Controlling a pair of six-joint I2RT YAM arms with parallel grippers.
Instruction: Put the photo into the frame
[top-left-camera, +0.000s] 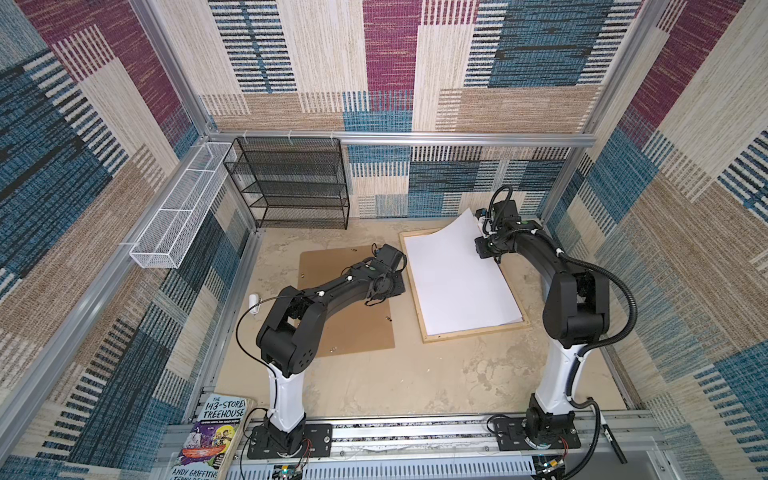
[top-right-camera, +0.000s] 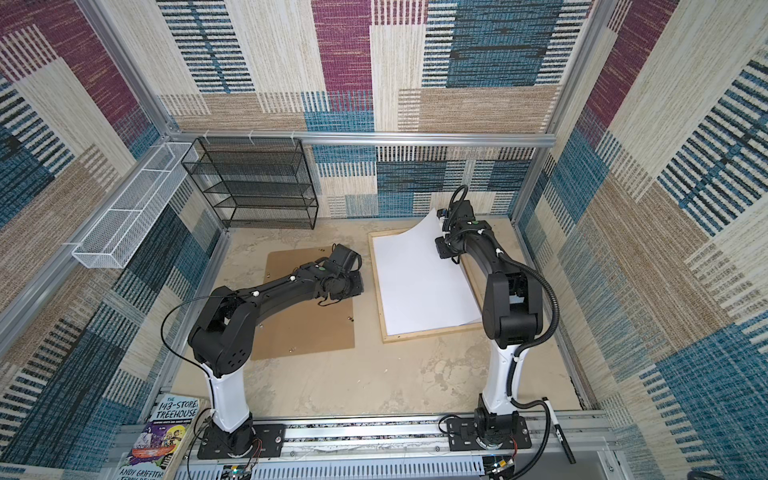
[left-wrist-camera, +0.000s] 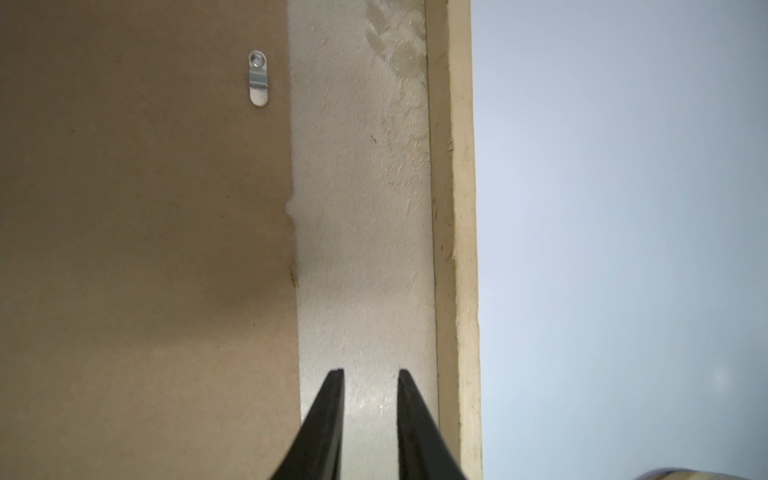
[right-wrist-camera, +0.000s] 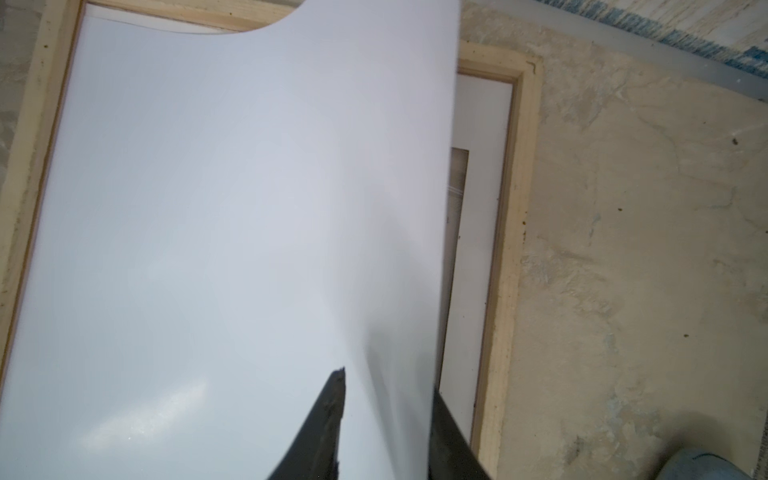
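In both top views the frame (top-left-camera: 473, 332) (top-right-camera: 432, 331) lies flat on the bench (top-left-camera: 395, 374), right of centre. The photo (top-left-camera: 453, 270) (top-right-camera: 419, 282) lies over its opening, plain white back up. The photo's upper right corner curls up off the frame.

In the right wrist view the right fingers (right-wrist-camera: 326, 424) stand parted. The photo's edge passes between them, one finger in front of the sheet and one behind, so they are not clamped on it. Beside the raised edge a white mat (right-wrist-camera: 482, 166) shows inside the pale wood rail.

The left fingers (left-wrist-camera: 326, 424) are slightly parted and hold nothing. They are over the bare strip of bench between the brown hardboard backing (left-wrist-camera: 145, 208) (top-left-camera: 345, 324) and a frame rail. The hardboard lies left of the frame, with a metal turn clip (left-wrist-camera: 257, 79) near its edge.
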